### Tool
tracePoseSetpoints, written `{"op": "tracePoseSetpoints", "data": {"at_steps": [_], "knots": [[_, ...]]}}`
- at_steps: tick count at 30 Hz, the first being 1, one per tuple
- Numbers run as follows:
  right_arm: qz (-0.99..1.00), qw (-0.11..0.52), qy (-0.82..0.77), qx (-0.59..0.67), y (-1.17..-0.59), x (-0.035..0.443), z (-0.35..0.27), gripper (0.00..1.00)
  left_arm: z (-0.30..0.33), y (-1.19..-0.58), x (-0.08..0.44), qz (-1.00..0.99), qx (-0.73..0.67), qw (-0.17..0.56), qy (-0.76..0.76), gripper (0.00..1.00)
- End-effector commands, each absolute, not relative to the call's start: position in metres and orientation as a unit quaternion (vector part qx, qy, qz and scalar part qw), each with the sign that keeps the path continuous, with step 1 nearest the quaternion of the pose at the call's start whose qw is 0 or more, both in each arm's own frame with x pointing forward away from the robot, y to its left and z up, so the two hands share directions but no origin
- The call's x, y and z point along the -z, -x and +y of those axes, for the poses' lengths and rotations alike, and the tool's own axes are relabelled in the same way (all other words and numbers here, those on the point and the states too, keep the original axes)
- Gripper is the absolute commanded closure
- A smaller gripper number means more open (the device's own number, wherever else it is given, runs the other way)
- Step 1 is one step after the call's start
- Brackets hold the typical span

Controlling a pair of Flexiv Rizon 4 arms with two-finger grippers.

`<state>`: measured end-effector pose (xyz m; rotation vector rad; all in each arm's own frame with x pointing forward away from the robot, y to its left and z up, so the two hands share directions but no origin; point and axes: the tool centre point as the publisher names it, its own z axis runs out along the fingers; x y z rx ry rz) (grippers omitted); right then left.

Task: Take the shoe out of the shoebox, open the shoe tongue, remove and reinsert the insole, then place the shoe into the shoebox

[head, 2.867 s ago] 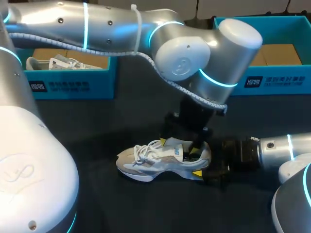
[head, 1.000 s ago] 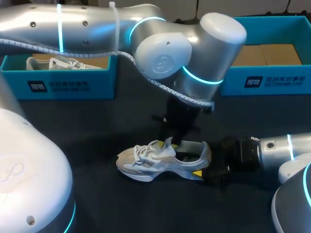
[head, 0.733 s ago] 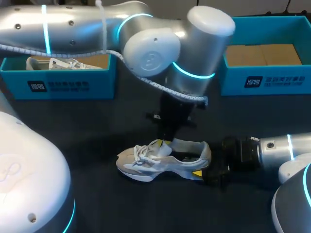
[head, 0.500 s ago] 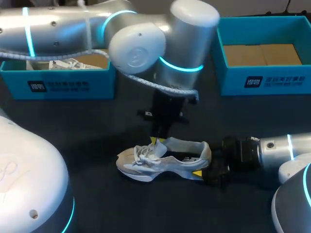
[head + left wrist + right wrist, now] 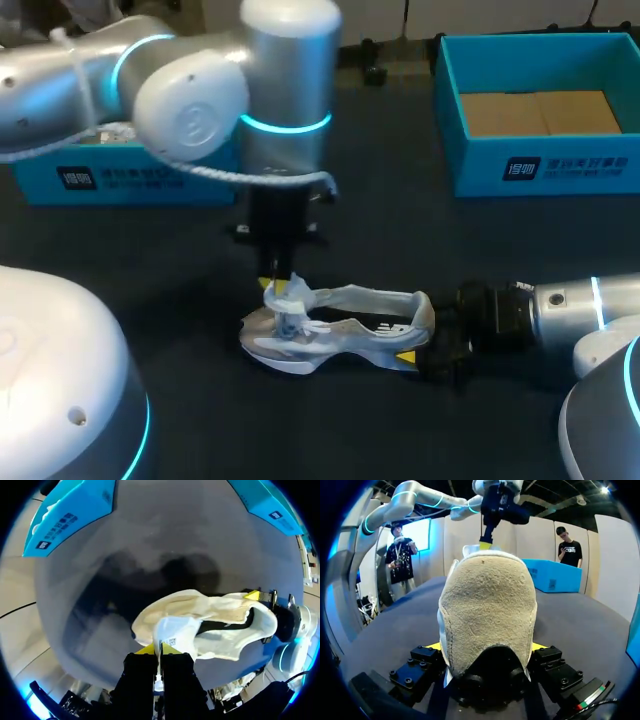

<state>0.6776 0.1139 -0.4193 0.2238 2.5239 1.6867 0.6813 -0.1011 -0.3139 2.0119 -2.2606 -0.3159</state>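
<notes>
A white and beige shoe (image 5: 345, 335) lies on its sole on the dark table, toe to the left. My left gripper (image 5: 281, 291) comes down from above and is shut on the shoe's tongue (image 5: 292, 296), which is drawn towards the toe over the laces. In the left wrist view the thin white tongue (image 5: 175, 632) is pinched between the yellow tips of the left gripper (image 5: 160, 649). My right gripper (image 5: 418, 340) lies low on the table, shut on the shoe's heel (image 5: 487, 605) from both sides. The insole is visible.
A blue shoebox (image 5: 540, 165) with a cardboard floor stands at the back right. Another blue box (image 5: 120, 180) stands at the back left, partly hidden by my left arm. The right forearm (image 5: 560, 310) lies along the table's right side.
My left gripper closed on the tongue and moved left, towards the toe, pulling the tongue forward and opening the shoe. The right gripper and the shoe's heel stayed put.
</notes>
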Motion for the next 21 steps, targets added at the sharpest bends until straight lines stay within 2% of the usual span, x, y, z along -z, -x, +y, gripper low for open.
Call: {"op": "tracePoseSetpoints", "data": {"at_steps": [1, 9, 14, 16, 18, 21], "knots": [[0.829, 0.049, -0.074, -0.552, -0.678, 0.42, 0.115, 1.0, -0.081, -0.678, 0.332, -0.725, -0.013, 0.175, -0.666, 1.0], [0.829, 0.049, -0.074, -0.552, -0.678, 0.42, 0.115, 1.0, -0.071, -0.676, 0.36, -0.733, -0.03, 0.177, -0.657, 1.0], [0.829, 0.049, -0.074, -0.552, -0.678, 0.42, 0.115, 1.0, -0.065, -0.676, 0.36, -0.738, -0.032, 0.179, -0.65, 0.79], [0.829, 0.049, -0.074, -0.552, -0.678, 0.42, 0.115, 1.0, -0.061, -0.675, 0.349, -0.744, -0.042, 0.172, -0.645, 0.66], [0.829, 0.049, -0.074, -0.552, -0.678, 0.42, 0.115, 1.0, -0.059, -0.673, 0.336, -0.75, -0.057, 0.168, -0.638, 0.58], [0.829, 0.049, -0.074, -0.552, -0.678, 0.42, 0.115, 1.0, -0.058, -0.673, 0.316, -0.751, -0.081, 0.169, -0.633, 0.53]]}}
